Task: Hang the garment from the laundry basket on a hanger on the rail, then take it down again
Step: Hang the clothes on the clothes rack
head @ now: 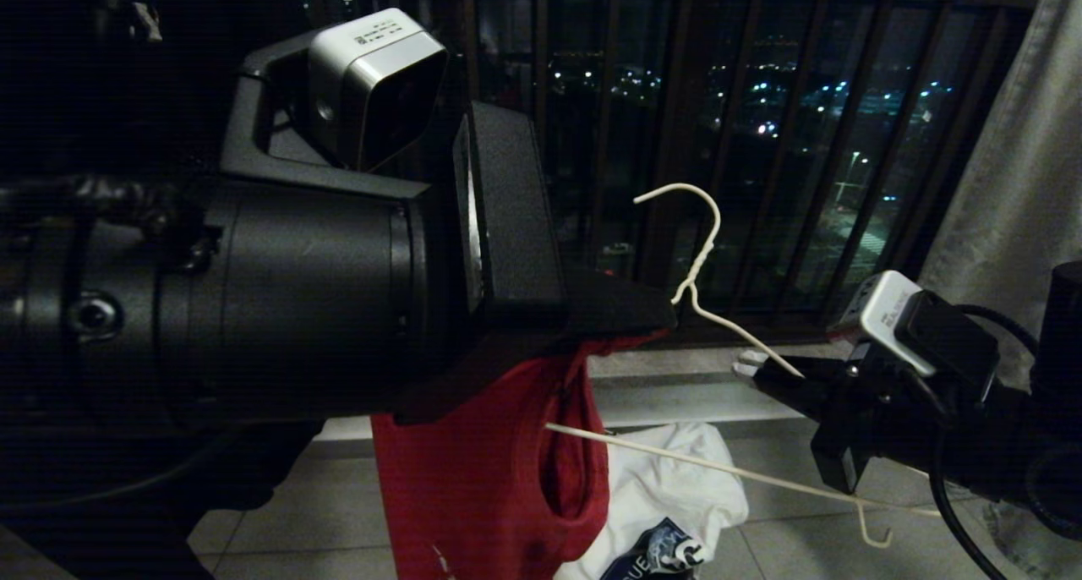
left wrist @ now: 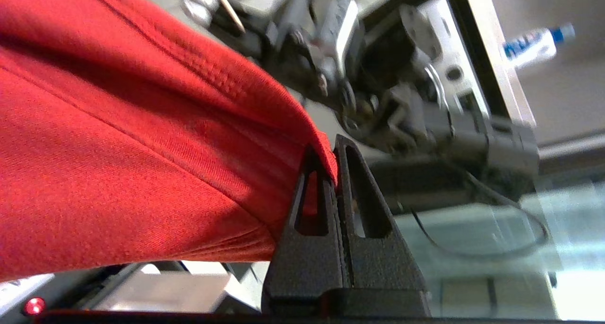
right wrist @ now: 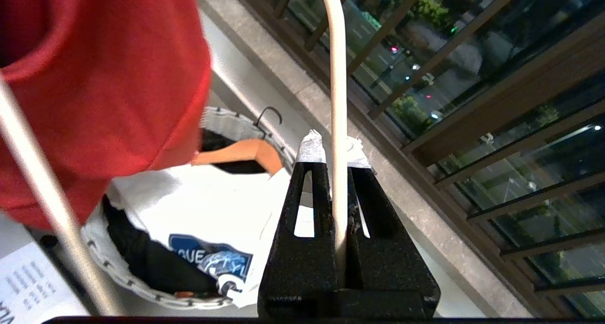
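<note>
Across the left and centre of the head view the left gripper (head: 668, 314) reaches rightward, its fingers pinched tight on an edge of the red T-shirt (head: 499, 478), which hangs down to the bottom centre of the frame. Just right of it the white wire hanger (head: 702, 250) stands with its hook up, its lower bar passing through the shirt's opening. At right centre the right gripper (head: 748, 364) is clamped on the hanger's sloping shoulder wire. Below, a white T-shirt (head: 668, 487) lies over the laundry basket (right wrist: 118, 272).
</note>
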Robot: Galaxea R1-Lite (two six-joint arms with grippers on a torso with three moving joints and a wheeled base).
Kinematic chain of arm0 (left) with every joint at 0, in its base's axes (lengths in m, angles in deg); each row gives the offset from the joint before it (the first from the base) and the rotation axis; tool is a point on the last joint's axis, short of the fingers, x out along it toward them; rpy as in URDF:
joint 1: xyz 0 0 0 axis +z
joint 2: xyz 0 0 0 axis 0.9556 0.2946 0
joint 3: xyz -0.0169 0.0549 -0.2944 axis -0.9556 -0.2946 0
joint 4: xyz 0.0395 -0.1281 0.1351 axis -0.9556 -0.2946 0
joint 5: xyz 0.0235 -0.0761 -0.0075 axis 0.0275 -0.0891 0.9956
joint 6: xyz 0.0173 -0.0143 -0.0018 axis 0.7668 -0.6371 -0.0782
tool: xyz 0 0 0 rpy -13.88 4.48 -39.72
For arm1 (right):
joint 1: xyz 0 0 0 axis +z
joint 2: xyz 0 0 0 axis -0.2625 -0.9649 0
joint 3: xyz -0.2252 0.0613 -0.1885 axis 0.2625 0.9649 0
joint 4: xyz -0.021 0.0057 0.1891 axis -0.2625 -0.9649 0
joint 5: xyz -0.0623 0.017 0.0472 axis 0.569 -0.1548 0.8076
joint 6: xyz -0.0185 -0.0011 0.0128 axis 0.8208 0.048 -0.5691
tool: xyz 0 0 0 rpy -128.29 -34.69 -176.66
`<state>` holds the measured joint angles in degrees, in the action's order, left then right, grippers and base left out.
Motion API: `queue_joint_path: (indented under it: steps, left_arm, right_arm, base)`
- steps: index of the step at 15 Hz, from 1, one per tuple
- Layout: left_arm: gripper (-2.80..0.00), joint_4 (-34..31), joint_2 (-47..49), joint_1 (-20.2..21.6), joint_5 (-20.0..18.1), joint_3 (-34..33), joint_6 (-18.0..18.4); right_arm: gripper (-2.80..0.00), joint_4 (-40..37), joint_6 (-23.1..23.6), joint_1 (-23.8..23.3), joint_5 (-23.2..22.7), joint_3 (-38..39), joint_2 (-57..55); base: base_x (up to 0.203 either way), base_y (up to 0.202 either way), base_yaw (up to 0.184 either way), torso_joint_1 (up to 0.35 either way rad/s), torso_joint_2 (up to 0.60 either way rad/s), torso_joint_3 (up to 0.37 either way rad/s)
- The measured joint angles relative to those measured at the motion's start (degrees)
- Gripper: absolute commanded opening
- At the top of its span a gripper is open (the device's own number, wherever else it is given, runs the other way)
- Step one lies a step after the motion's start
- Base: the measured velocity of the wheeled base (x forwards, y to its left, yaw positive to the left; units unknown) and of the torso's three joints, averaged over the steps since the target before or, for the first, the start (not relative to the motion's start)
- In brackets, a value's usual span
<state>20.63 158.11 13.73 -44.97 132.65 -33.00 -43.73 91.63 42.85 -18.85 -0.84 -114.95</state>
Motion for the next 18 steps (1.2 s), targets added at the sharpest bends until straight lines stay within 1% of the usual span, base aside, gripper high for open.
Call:
queue_joint_path:
  steps: [2, 3, 4, 7, 9, 13, 16, 18]
  left_arm:
    - [-2.8, 0.02, -1.37, -1.01, 0.44, -0.38, 0.1]
    - [-2.8, 0.04, -2.07, -0.9, 1.25, -0.3, 0.33]
    - [-2.8, 0.05, -2.52, 0.11, 2.08, 0.18, 0.52]
    - [-2.8, 0.09, -3.17, 5.87, 2.88, 2.31, 1.04]
    - [-2.8, 0.04, -3.61, 10.16, 2.93, 3.9, 1.35]
    - [-2.8, 0.04, -4.13, 15.2, 2.93, 5.87, 2.09]
    - [-2.8, -0.07, -4.31, 15.71, 2.33, 6.11, 2.03]
    - [-2.8, -0.13, -4.31, 14.01, 2.28, 5.55, 1.93]
  right_arm:
    - [-2.8, -0.06, -0.01, -0.05, 0.07, -0.33, 0.17]
    - [-2.8, -0.14, 0.0, -0.25, 0.1, -0.31, 0.44]
    - [-2.8, -0.21, -0.01, -0.63, 0.11, -0.18, 0.83]
    - [-2.8, -3.25, -0.09, -1.5, 0.13, 0.04, 2.8]
    - [-2.8, -4.8, -0.2, -3.28, -0.12, 0.21, 4.14]
    - [-2.8, -5.02, -0.27, -5.32, -0.28, 0.48, 5.51]
    - [-2.8, -5.02, -0.27, -5.9, -0.34, 0.46, 5.52]
    - [-2.8, -4.98, -0.11, -5.86, -0.41, 0.35, 4.98]
  base:
    - [0.0, 0.0, 0.0, 0.0, 0.0, 0.0]
    - [0.0, 0.0, 0.0, 0.0, 0.0, 0.0]
    - [0.0, 0.0, 0.0, 0.0, 0.0, 0.0]
    - [0.0, 0.0, 0.0, 0.0, 0.0, 0.0]
    - [0.0, 0.0, 0.0, 0.0, 0.0, 0.0]
    - [0.0, 0.0, 0.0, 0.0, 0.0, 0.0]
    - [0.0, 0.0, 0.0, 0.0, 0.0, 0.0]
    - [0.0, 0.0, 0.0, 0.0, 0.0, 0.0]
